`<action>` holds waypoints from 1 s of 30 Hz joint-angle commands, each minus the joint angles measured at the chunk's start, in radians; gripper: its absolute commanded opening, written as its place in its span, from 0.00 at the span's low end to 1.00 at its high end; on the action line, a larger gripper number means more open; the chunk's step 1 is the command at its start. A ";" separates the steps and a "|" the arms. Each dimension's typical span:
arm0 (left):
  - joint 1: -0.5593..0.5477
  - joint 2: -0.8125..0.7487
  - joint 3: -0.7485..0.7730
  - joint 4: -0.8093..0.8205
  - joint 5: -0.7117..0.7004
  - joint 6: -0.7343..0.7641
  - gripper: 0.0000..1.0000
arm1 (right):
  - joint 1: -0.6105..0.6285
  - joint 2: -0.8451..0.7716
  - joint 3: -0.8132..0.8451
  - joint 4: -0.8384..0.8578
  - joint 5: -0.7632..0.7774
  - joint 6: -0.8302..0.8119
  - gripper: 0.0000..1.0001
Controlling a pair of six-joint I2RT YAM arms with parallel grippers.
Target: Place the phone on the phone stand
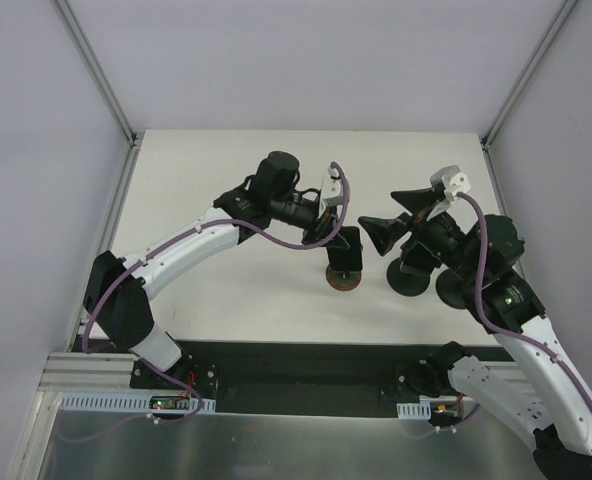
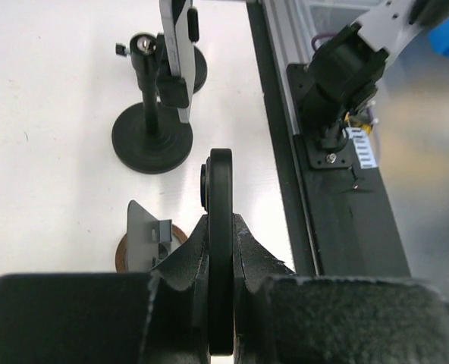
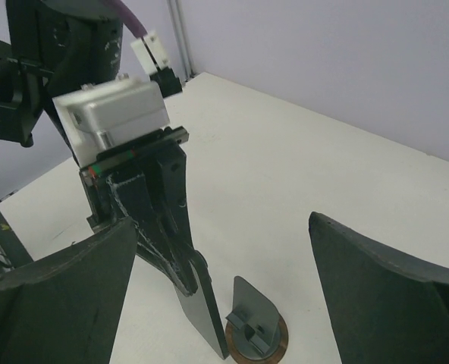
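Note:
My left gripper [image 1: 333,234] is shut on the black phone [image 1: 350,252] and holds it upright well above the table. The phone stand [image 1: 344,279], a grey bracket on a round brown base, sits right below and beside the phone's lower edge. In the left wrist view the phone [image 2: 221,189] shows edge-on between the gripper's [image 2: 221,224] fingers, with the stand [image 2: 150,236] to its left. In the right wrist view the phone [image 3: 207,312] hangs close to the left of the stand [image 3: 256,327]. My right gripper [image 1: 396,218] is open and empty to the right, its jaws wide either side of this scene [image 3: 223,224].
Two black round-based posts [image 1: 409,281] stand under my right arm and also show in the left wrist view [image 2: 152,139]. The black base rail [image 1: 296,365] runs along the table's near edge. Frame posts [image 1: 126,140] stand at the back corners.

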 commanded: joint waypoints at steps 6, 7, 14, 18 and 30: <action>-0.046 0.162 0.169 -0.126 -0.053 0.239 0.00 | -0.018 -0.086 -0.038 0.031 0.266 -0.035 0.97; -0.049 0.173 0.174 -0.132 -0.056 0.254 0.00 | -0.021 -0.090 -0.039 0.031 0.270 -0.038 0.97; -0.063 0.254 0.232 -0.200 -0.099 0.309 0.00 | -0.026 -0.110 -0.058 0.054 0.265 -0.040 0.97; -0.078 0.292 0.258 -0.217 -0.145 0.325 0.00 | -0.030 -0.106 -0.064 0.062 0.271 -0.040 0.97; -0.086 0.325 0.257 -0.220 -0.198 0.345 0.00 | -0.047 -0.100 -0.073 0.076 0.259 -0.035 0.97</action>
